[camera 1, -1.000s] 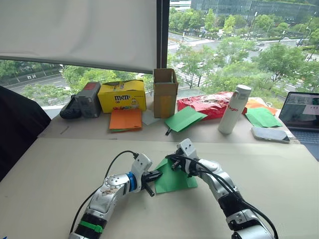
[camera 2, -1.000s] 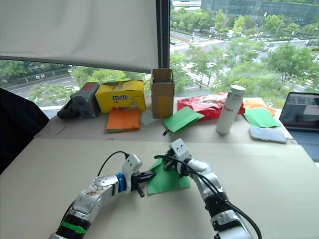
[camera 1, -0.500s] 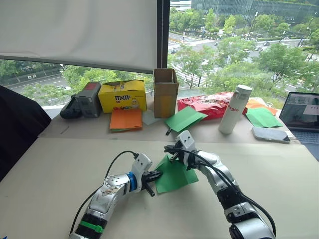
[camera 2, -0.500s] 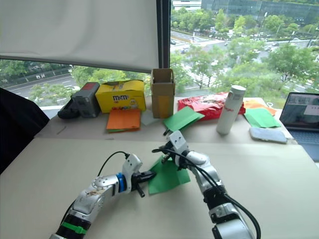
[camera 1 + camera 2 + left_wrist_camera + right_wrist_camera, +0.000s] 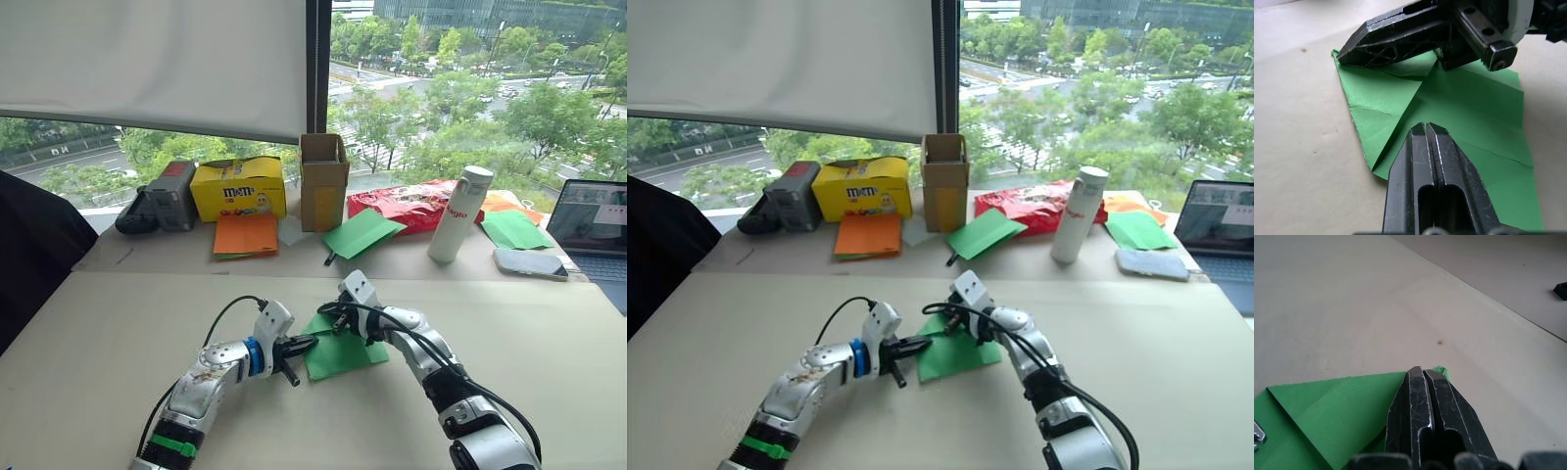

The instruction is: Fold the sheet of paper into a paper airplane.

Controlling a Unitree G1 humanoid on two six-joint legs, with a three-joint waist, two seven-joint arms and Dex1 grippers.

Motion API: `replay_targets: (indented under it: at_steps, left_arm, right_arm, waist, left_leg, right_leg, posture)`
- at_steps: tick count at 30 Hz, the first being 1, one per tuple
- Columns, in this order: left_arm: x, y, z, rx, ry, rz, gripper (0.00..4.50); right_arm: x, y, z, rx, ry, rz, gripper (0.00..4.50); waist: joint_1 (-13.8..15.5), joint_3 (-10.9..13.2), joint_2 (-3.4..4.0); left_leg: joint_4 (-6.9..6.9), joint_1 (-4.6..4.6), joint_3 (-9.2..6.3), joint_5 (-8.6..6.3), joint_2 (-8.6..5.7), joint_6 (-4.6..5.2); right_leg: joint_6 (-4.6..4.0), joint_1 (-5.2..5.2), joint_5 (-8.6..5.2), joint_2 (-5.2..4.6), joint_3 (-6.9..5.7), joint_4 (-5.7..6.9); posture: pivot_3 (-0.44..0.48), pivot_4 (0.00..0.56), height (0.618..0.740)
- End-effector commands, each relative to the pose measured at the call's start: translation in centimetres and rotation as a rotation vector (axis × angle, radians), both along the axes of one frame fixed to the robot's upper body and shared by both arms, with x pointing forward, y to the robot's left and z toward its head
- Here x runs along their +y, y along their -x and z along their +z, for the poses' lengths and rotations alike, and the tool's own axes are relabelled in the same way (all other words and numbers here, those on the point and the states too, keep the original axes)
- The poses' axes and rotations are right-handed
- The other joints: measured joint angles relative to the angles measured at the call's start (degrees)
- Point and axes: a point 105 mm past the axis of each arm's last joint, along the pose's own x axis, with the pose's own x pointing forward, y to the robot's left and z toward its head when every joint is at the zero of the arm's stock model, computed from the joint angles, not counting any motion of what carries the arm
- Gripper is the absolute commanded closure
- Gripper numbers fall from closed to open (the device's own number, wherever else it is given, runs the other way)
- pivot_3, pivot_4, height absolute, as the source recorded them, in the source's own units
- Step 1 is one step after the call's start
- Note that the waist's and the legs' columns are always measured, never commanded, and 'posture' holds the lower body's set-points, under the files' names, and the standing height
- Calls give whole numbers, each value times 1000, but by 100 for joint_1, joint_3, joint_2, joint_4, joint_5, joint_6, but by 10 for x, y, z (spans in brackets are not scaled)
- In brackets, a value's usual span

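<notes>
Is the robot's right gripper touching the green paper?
Touching. In the left wrist view, the right gripper presses its shut fingers down flat on a folded corner of the sheet of paper.

sheet of paper [image 5: 343, 351] bright green, pale crease lines. Both grippers' fingers black. Table [image 5: 118, 333] plain beige. At 12 o'clock: yellow candy box [image 5: 240, 188], orange paper sheets [image 5: 247, 235], white bottle [image 5: 460, 213] with red lettering.

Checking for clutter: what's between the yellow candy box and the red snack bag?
A tall cardboard box, seen in both eye views.
</notes>
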Motion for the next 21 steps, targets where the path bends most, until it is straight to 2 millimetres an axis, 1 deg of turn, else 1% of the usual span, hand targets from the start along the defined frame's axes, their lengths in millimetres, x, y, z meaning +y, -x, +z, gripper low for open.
replay_targets:
  at_steps: [1,3,6,9,11,13,16,21]
  left_arm:
    - [2,-19,30,-112,59,58,4454]
    - [1,-25,25,-104,28,82,4454]
    - [-6,-27,17,-69,29,98,4454]
    - [-15,-21,-4,-50,-65,58,4454]
    - [-18,-20,-16,-21,-98,63,4454]
    - [-17,-20,-24,-9,-127,65,4454]
    - [-15,-18,-31,-7,-174,54,4454]
    - [-14,-17,-34,3,-177,54,4454]
  right_arm:
    - [-7,0,-10,36,23,-32,4500]
    - [-6,1,-10,37,20,-32,4500]
    - [-6,0,-10,37,14,-37,4500]
    - [-7,-1,-8,33,7,-44,4500]
    - [-7,-2,-5,26,-1,-50,4500]
    - [-6,-4,-3,20,-5,-49,4500]
    - [-3,-5,3,0,-12,-28,4500]
    - [7,-6,7,-21,-2,9,4500]
  waist:
    - [1,0,0]
    - [3,0,0]
    - [-4,0,1]
    - [-4,0,1]
    - [-4,0,1]
    - [-2,0,0]
    - [-3,0,0]
    - [-6,0,1]
  left_leg:
    - [0,0,0,0,0,0]
    - [0,1,0,0,-2,0]
    - [-4,1,0,0,-3,0]
    - [-8,0,0,0,-3,0]
    - [-8,2,0,0,-4,0]
    - [-7,1,0,0,-4,0]
    - [-8,2,0,0,-5,0]
    - [-7,4,1,0,-5,0]
  right_leg:
    - [0,1,0,-1,0,-1]
    - [0,4,0,-2,-1,-3]
    - [0,5,0,0,-1,-1]
    - [0,4,0,1,-2,2]
    - [0,4,0,1,-1,-1]
    - [0,4,0,1,-2,-2]
    - [0,5,0,0,-1,-4]
    - [0,10,0,1,-2,-5]
  posture:
    - [0,150,740]
    - [0,150,740]
    - [0,150,740]
    - [0,150,740]
    - [0,150,740]
    - [0,150,740]
    - [0,150,740]
    - [0,150,740]
